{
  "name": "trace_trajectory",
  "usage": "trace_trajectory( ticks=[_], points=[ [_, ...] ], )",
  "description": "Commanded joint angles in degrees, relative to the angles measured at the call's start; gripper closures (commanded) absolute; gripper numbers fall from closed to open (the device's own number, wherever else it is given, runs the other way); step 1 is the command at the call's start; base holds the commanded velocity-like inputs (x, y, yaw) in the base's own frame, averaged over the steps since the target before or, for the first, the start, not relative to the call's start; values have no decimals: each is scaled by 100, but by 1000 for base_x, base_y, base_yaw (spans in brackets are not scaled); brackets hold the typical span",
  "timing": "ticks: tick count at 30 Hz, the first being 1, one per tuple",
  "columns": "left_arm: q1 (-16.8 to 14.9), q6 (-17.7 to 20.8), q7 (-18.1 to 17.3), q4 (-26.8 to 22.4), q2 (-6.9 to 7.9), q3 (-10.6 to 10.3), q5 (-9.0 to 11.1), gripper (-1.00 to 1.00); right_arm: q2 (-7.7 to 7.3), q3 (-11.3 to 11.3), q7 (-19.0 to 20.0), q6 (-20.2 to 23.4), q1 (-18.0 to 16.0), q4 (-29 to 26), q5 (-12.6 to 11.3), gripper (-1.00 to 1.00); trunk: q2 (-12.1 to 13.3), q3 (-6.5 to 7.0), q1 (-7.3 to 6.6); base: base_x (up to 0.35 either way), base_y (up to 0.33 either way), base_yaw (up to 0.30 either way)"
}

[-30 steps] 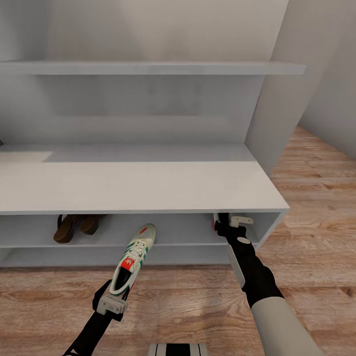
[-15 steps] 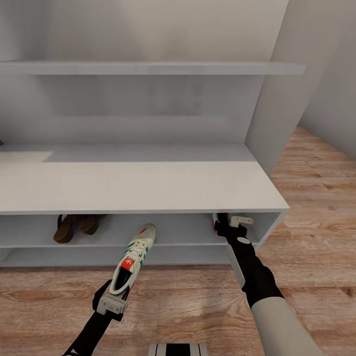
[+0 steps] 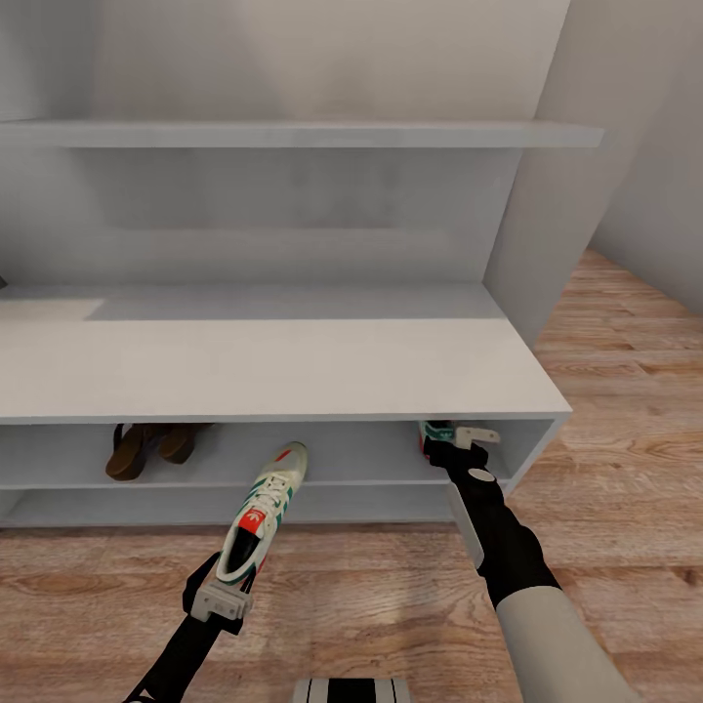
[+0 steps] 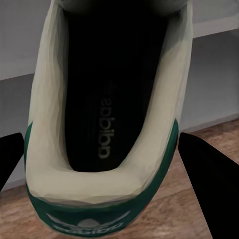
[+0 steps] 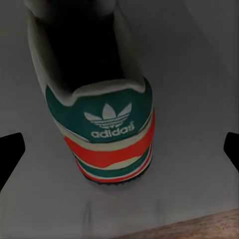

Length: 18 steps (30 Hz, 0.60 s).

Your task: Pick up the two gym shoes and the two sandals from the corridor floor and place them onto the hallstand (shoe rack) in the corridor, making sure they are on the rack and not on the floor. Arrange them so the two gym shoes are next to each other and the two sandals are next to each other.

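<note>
Right gripper opened: left gripper (image 3: 221, 602) grips gym shoe (image 3: 262, 513), right gripper (image 3: 459, 436) wide open.

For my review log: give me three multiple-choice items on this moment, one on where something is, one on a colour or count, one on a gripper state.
1. Where are the sandals?
A. on the rack's top
B. on its upper tier
C. on the floor

2. What colour is the heel tab of the shoe on the tier?
A. blue
B. green
C. black

3. What is the left gripper doing?
A. gripping a shoe
B. hanging empty
C. gripping a sandal

Answers: 1 B, they sit under the top board; 2 B, seen in the right wrist view; 3 A, the fingers flank its heel.
</note>
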Motion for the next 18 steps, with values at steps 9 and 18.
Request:
trace_trajectory(
  ticks=[9,18],
  points=[
    [0,-1,2,3,-1,0,-1,100,0,-1,0,0,3,0,0,-100,0,0,0,0,0,0],
    [0,0,2,1,-3,0,-2,100,0,3,0,0,4,0,0,-100,0,0,0,0,0,0]
  ],
)
